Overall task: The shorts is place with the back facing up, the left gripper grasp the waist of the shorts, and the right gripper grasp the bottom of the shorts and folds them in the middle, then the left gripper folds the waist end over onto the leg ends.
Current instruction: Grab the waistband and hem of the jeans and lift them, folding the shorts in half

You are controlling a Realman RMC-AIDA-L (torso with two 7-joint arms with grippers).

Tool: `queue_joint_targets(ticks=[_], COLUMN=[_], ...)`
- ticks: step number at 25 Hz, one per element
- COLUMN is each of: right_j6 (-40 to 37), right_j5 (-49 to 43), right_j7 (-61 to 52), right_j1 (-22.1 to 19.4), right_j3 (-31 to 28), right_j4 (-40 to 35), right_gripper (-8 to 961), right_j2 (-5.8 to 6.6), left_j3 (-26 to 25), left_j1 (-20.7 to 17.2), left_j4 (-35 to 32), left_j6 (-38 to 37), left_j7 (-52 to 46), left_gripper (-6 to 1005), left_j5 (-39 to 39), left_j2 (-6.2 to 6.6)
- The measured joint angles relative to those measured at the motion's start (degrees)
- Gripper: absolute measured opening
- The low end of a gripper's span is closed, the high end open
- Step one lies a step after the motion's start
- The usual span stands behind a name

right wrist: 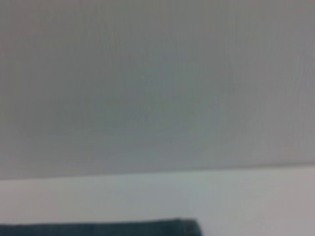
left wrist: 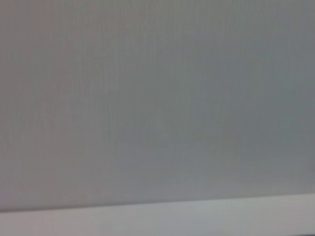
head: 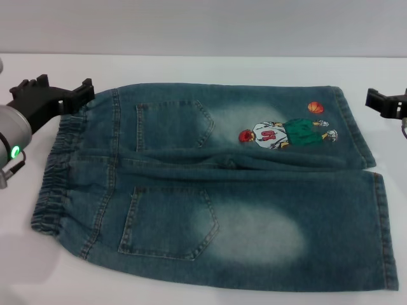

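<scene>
With the shorts [head: 216, 184] spread flat across the frame's centre, the left gripper [head: 62, 91], spread wide at upper left by the waist [head: 54, 181], could catch one layer only, while the right gripper's opening cannot be told.

Only readable mark: a red number on the white jersey of the cartoon basketball-player print [head: 280, 135], upper right of the head view, on the far leg of the shorts [head: 210, 184]. Looks like two digits, exact figures can't be made out. No other text, labels or brands legible on denim or pockets. Both wrist views show no text.
</scene>
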State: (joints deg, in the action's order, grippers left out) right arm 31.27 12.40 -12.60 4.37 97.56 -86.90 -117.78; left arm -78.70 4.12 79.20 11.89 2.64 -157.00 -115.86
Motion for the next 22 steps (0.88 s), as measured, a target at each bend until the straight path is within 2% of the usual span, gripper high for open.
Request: queue_joint_targets(ticks=[1, 3, 4, 6, 7, 10, 16, 22], right_j6=[0.0, 4.1, 6.1, 10.3, 12.4, 19.5, 31.5, 36.4], right_j5=[0.0, 5.8, 8.3, 12.4, 14.0, 17.6, 18.7, 19.0], right_j7=[0.0, 5.0, 7.1, 10.5, 11.6, 14.3, 15.5, 14.8], right_j1=[0.0, -0.1, -0.4, -1.0, -1.2, -1.6, -2.6, -6.2], right_j3=[0.0, -2.2, -3.1, -4.9, -5.7, -8.4, -11.5, -12.7], right_j4=[0.0, -2.3, -3.9, -7.0, -8.3, -12.6, -19.5, -24.3], right_gripper=[686, 686, 686, 686, 686, 685, 685, 685], right_j2=[0.00, -0.48, -0.62, -0.79, -0.82, -0.83, -1.02, -1.52], left_j3=[0.0, -3.0, -4.4, -5.2, -7.2, -7.9, -10.4, -11.7], left_j1=[0.0, -0.3, -0.3, -0.2, -0.2, -0.4, -0.7, -1.9], left_j4=[0.0, 5.6, 7.4, 8.4, 10.9, 12.8, 17.7, 21.6], left_j6=[0.0, 11.3, 15.2, 17.8, 23.9, 28.0, 41.9, 52.6], left_j7=[0.0, 0.5, 0.7, 0.9, 2.4, 3.4, 5.5, 5.4], left_gripper=[834, 831, 830, 828, 826, 823, 816, 808], left_j5=[0.0, 0.0, 0.0, 0.0, 0.1, 0.1, 0.1, 0.0], left_j2=[0.00, -0.70, -1.01, -1.16, -1.58, -1.66, -1.75, -1.83])
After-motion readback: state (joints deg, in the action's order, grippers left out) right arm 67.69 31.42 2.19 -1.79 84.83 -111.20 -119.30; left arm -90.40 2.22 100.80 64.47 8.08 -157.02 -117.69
